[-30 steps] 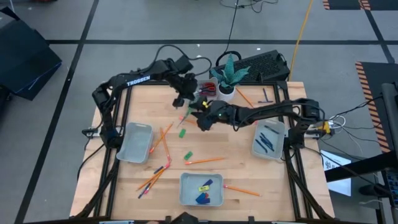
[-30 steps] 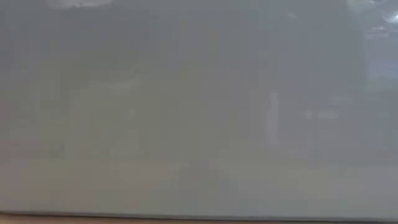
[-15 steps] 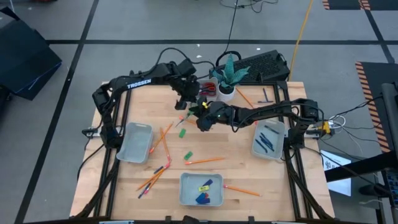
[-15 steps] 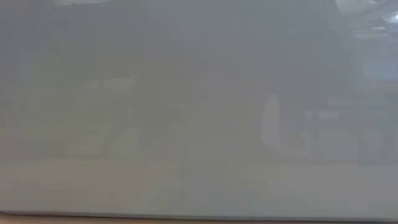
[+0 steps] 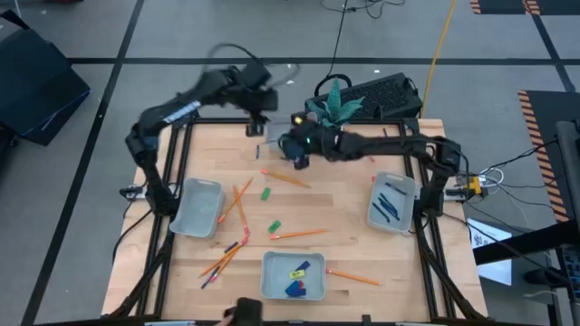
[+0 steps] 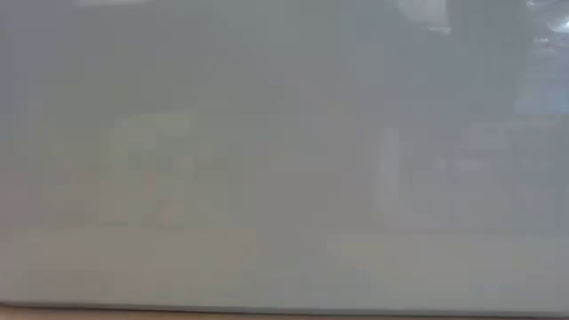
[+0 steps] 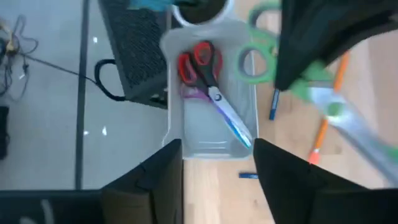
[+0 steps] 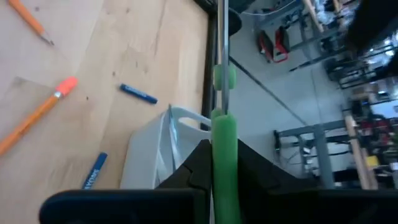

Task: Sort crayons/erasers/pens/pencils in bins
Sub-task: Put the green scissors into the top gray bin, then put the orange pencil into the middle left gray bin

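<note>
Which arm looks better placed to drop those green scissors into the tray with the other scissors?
The right. Its end effector is shut on the green scissors, right beside the tray that holds the red scissors. The left end effector hangs open over that tray, holding nothing.

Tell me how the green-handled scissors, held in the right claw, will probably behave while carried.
The green-handled scissors look stiff, with metal blades, so they should not flop. The right claw pinches only a narrow handle, so they may pivot or slip. The blades are hinged and could swing open.
</note>
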Available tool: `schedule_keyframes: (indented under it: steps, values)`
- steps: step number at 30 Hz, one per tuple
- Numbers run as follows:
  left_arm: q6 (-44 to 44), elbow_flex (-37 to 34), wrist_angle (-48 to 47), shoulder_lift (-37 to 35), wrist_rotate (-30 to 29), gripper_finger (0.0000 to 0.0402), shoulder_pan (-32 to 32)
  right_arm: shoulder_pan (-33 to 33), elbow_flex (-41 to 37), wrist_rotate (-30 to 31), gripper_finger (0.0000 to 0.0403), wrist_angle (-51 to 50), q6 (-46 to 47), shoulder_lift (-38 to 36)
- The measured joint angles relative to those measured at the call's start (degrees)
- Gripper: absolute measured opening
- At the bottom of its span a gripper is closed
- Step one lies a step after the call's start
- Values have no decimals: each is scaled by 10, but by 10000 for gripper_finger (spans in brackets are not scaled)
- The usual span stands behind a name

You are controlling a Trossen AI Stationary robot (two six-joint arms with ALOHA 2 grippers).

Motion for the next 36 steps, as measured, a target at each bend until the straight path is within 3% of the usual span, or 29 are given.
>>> schedule_keyframes:
  steps: [4,8,16,20,25,32,36]
  values:
    - [-27,-23,11,-76,81,206,40,-44,15,-50,30,-30,20,13]
    - [-49,-76,58,-152,166,189,65,-74,15,-55,30,-24,27,36]
    - [-134,-196,148,-263,174,160,47,-92,14,-52,33,48,1,102]
    - [-169,-228,159,-295,172,157,32,-96,14,-10,78,39,32,114]
    - [-183,-259,165,-322,158,157,5,-98,14,-8,147,37,67,112]
    - [-222,-321,166,-369,117,156,-39,-65,14,-9,205,-33,124,33]
    - [-243,-369,189,-402,112,156,-60,-42,15,-10,211,-179,295,-52]
